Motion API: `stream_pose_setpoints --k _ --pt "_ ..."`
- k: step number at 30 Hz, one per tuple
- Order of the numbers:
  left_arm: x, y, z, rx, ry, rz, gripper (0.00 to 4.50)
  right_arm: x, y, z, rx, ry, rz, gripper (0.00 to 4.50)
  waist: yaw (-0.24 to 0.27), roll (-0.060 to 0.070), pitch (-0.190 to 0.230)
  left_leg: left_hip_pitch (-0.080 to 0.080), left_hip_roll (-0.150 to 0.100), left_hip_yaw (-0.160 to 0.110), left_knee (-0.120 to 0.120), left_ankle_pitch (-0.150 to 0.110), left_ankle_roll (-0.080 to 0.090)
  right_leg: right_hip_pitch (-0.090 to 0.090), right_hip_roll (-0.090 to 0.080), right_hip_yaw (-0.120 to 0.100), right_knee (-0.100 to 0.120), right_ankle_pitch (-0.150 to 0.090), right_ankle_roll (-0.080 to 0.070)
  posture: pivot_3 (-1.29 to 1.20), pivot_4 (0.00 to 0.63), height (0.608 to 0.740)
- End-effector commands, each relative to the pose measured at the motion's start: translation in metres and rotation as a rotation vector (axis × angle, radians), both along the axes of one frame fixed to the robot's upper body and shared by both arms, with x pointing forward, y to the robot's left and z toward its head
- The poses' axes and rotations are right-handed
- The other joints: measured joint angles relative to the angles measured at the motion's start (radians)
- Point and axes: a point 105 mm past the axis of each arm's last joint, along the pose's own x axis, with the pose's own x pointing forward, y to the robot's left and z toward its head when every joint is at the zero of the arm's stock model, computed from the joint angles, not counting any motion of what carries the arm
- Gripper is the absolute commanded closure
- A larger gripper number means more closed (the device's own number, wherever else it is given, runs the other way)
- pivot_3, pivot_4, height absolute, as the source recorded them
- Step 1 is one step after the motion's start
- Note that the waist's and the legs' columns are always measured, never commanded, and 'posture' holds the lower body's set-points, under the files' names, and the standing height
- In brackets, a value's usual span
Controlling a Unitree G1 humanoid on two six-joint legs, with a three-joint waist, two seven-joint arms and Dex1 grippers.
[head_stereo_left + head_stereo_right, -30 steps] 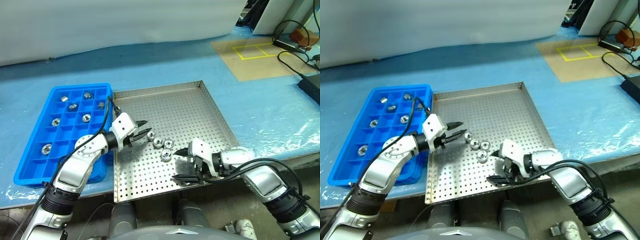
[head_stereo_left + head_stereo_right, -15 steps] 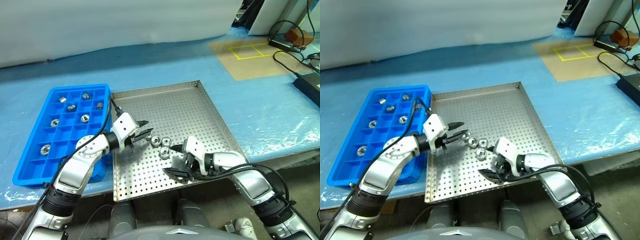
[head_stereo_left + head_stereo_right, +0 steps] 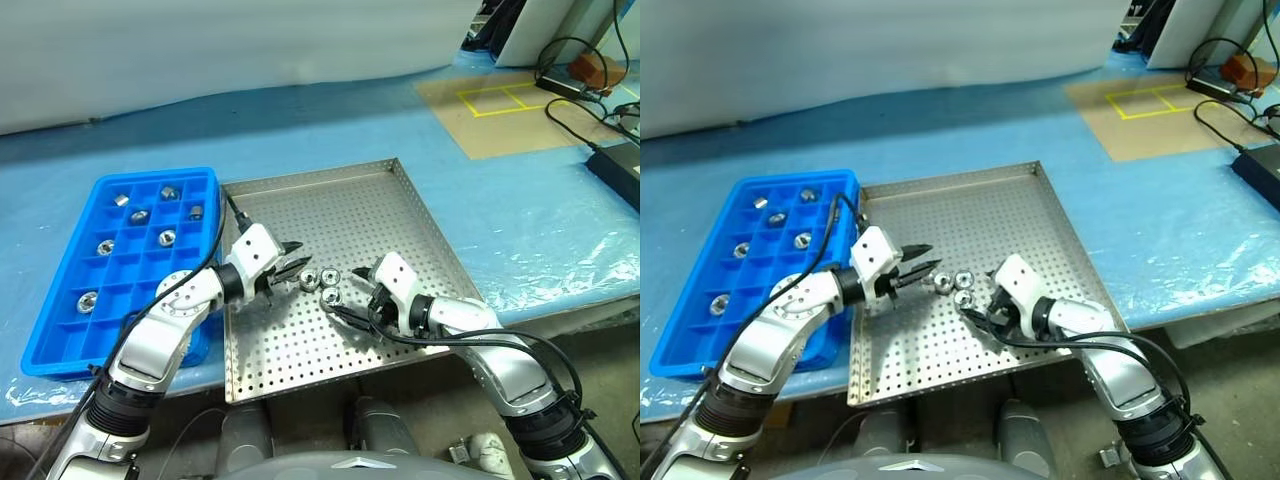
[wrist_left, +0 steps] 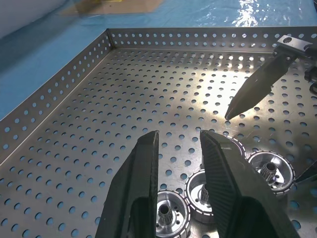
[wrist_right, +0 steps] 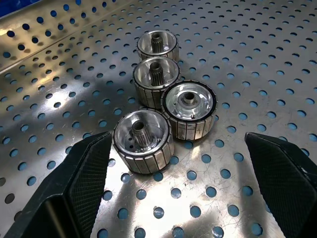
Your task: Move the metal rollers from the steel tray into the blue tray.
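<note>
The left claw is hovering low over the steel tray, its two black tapered fingers drawn partly together with a clear gap between them and nothing pinched; the tips are pointing at the cluster of metal rollers just beside them. The right claw is standing wide open, one ribbed black pad on each side of the cluster, gripping nothing — the nearest roller is sitting close beside one pad.

Four rollers are lying bunched together near the middle of the tray's perforated floor. They are short, shiny silver cylinders with grooved sides and a hollow hub, standing on end, packed against one another.

The blue tray — bright plastic, divided into small square compartments — is sitting against the steel tray's left side on the blue-covered bench, with several more rollers resting singly in its compartments.
</note>
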Motion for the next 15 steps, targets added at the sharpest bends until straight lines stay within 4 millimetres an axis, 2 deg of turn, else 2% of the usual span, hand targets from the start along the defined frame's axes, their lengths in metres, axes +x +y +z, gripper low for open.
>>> stream_pose_setpoints --k 1,4,8,15 --pt "-0.001 0.000 0.007 -0.010 -0.038 -0.004 3.12 0.006 0.000 0.008 0.013 -0.043 -0.006 0.00 0.000 0.000 0.000 0.000 0.000 0.000 0.000 0.000 0.000 0.000 0.000 0.000 0.000 0.000 0.000 -0.15 0.150 0.740" --pt "0.000 0.001 0.002 -0.008 -0.034 0.000 3.12 0.014 -0.001 -0.001 0.012 -0.036 -0.008 0.00 -0.001 0.000 0.000 0.000 0.000 0.000 0.000 0.000 0.000 0.000 0.000 0.000 0.000 0.000 0.000 -0.15 0.150 0.740" --pt "0.000 0.003 -0.002 -0.007 -0.031 0.003 3.12 0.023 0.013 -0.024 0.010 -0.018 0.003 0.00 -0.005 0.000 0.000 0.002 0.000 0.000 0.000 0.000 -0.001 0.001 0.000 0.000 0.001 0.000 0.000 -0.15 0.150 0.740" --pt "-0.002 0.002 -0.007 -0.012 -0.030 0.007 3.12 0.029 0.028 -0.036 0.015 -0.012 0.020 0.00 -0.003 0.000 0.000 0.001 -0.001 0.000 0.001 0.001 -0.001 0.001 -0.001 0.000 0.001 0.000 0.000 -0.14 0.150 0.740"
